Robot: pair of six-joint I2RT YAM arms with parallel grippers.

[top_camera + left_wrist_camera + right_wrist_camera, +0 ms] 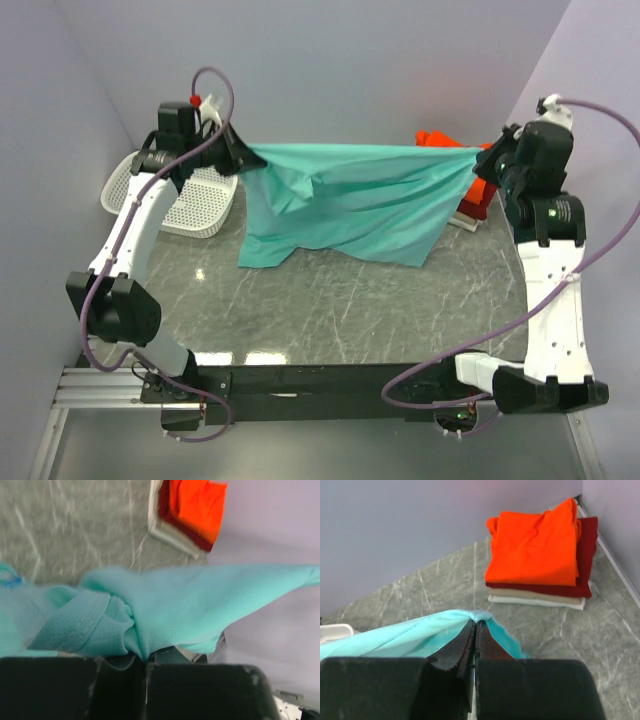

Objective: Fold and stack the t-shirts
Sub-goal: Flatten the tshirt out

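The teal t-shirt [345, 205] hung stretched between the left gripper [242, 156] and right gripper [479, 153] (each pinching a corner), near hem sagging, creased.

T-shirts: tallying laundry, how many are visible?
4: teal shirt stretched mid-air; orange shirt atop dark red shirt atop cream shirt, stacked far right. Others may be hidden.

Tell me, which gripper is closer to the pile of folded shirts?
Right. The right gripper sits beside the folded stack; the left gripper is across the table, by the basket.
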